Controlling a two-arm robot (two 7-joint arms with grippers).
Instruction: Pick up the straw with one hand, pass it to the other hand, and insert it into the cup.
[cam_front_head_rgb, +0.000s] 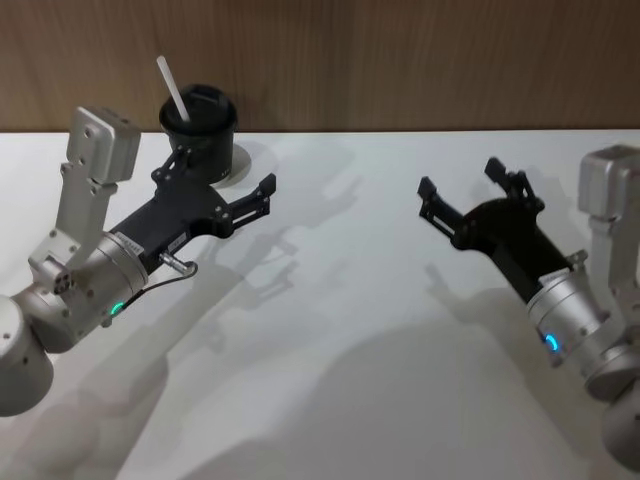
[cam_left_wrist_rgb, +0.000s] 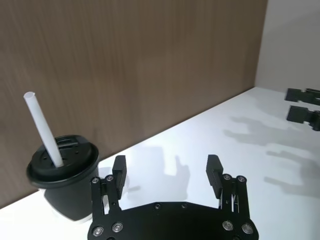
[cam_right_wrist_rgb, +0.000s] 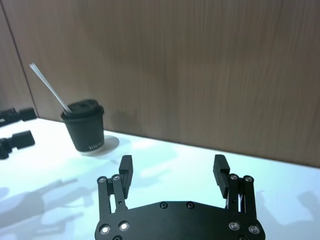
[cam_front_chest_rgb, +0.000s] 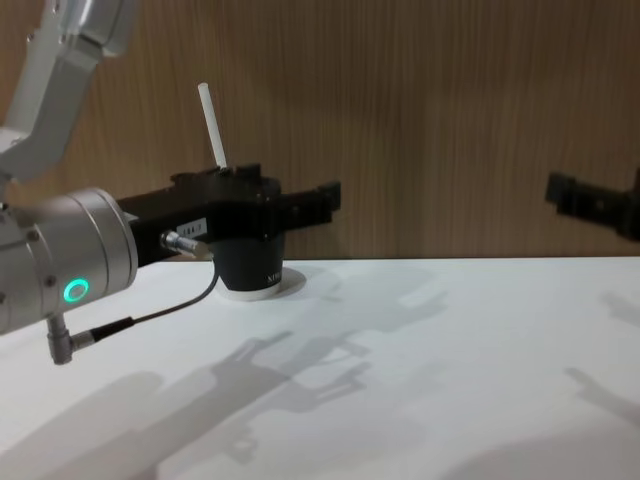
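The white straw stands tilted in the lid of the black cup at the table's back left. In the left wrist view the straw pokes through the cup's lid. My left gripper hovers open just in front and to the right of the cup, holding nothing; the chest view has it crossing in front of the cup. My right gripper hangs open and empty over the right side of the table, far from the cup.
A brown wood wall rises directly behind the cup at the far edge of the white table. A thin black cable loops under my left wrist. Between the two grippers is bare tabletop.
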